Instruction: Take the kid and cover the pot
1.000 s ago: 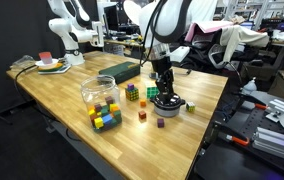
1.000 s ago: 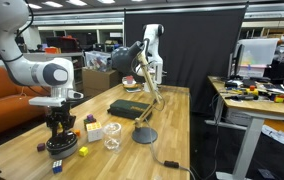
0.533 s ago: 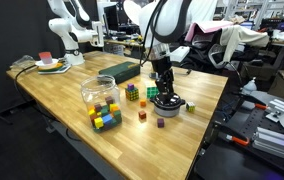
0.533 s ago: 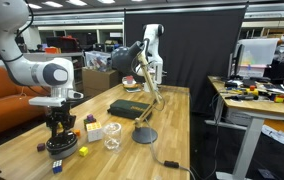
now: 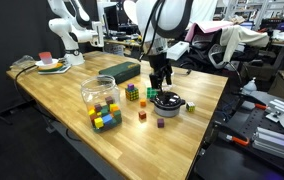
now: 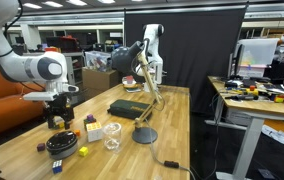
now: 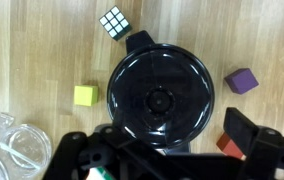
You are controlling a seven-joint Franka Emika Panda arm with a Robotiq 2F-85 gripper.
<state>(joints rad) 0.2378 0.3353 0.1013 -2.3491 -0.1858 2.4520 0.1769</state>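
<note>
While the gripper (image 7: 152, 142) hangs above the pot (image 5: 168, 102), its two dark fingers (image 7: 254, 142) stand wide apart at the 6 o'clock edge of the wrist view, and nothing is held between them. In both exterior views the gripper (image 5: 160, 80) sits clear of the pot (image 6: 62, 146), with a gap of air between them.

The lid (image 7: 182, 75) lies flat on the pot, dark and glossy, its small knob (image 7: 159, 98) in the middle. A black handle stub (image 7: 137, 41) sticks out at the pot's 11 o'clock.

Seen from the wrist view, a Rubik's cube (image 7: 114, 22) lies beyond that stub at 11 o'clock. A yellow cube (image 7: 85, 95) rests just beside the pot at 9 o'clock and a purple cube (image 7: 241, 81) near it at 3 o'clock. A reddish block (image 7: 226, 149) shows at 4 o'clock, partly hidden by a finger. A clear jar (image 7: 10, 152) fills the corner at 8 o'clock.

Everything stands on a wooden table (image 5: 62, 95). In an exterior view a flat dark green box (image 5: 120, 71) lies farther back.
</note>
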